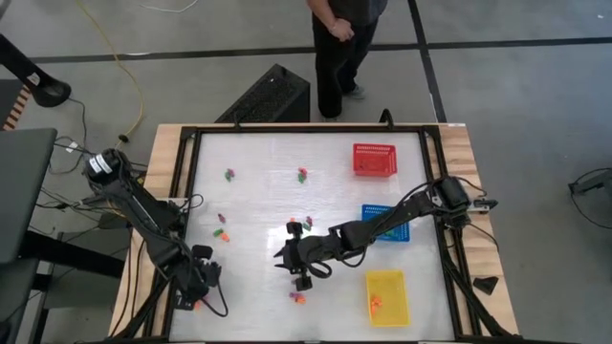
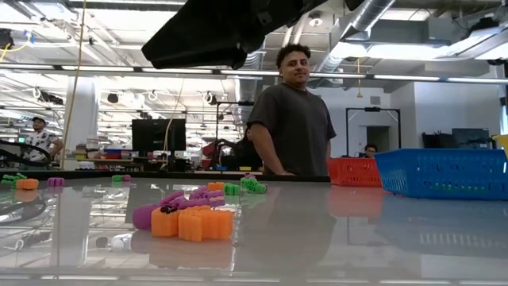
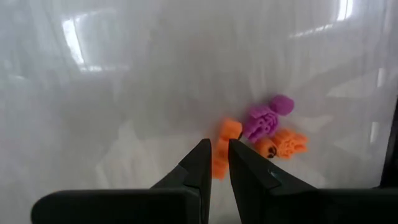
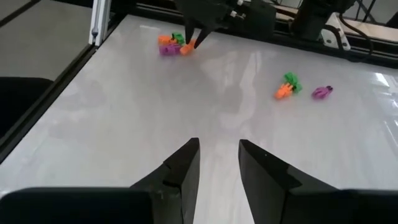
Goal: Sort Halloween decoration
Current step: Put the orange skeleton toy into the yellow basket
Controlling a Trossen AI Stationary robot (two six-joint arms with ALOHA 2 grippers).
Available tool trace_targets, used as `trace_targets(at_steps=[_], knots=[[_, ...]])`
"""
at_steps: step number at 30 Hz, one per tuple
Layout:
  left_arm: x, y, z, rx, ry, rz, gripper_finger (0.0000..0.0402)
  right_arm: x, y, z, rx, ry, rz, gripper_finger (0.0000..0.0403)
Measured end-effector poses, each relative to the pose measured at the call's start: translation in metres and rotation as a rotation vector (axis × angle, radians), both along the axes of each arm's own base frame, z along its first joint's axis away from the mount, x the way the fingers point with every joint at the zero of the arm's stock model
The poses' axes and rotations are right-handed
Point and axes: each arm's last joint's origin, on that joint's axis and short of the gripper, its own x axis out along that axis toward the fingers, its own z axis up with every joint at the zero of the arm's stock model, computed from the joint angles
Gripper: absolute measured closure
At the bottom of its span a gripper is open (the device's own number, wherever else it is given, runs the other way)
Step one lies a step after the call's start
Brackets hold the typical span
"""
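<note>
Two at work: right gripper (image 4: 219,143) half-open, empty; left gripper (image 3: 217,144) near-closed at orange trinket (image 3: 231,129), hold unclear.

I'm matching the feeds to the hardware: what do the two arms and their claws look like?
Both arms are dark, nearly black, jointed tube links with black cables running along them. The left arm carries a round white-marked joint near its base; the right arm has a similar pale patch by its shoulder. The left claw and the right claw each have two matte black, wedge-shaped fingers tapering to blunt tips.
</note>
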Motion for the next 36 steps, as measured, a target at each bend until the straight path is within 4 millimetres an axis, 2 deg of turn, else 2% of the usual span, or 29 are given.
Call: trace_targets(at_steps=[6,14,23,26,30,36], knots=[[0.001,0.002,-0.001,0.010,0.014,-0.010,0.0360,0.000,0.000,-0.001,-0.003,0.005,0.001,0.0262],[0.002,0.009,0.009,-0.040,0.024,0.033,0.0360,0.001,-0.004,-0.001,-0.020,0.006,0.001,0.0262],[0.004,0.013,0.011,-0.016,-0.035,0.061,0.0357,0.001,-0.009,-0.003,-0.031,0.032,-0.007,0.0262],[0.003,0.014,0.008,-0.004,-0.039,0.070,0.0339,0.001,-0.009,-0.004,-0.031,0.041,0.000,0.0262],[0.001,0.017,0.003,0.002,-0.021,0.093,0.0294,0.000,-0.009,-0.004,-0.028,0.048,0.008,0.0262],[-0.004,0.013,0.001,-0.007,-0.036,-0.007,0.0251,0.000,-0.009,-0.004,-0.028,0.049,0.010,0.0262]])
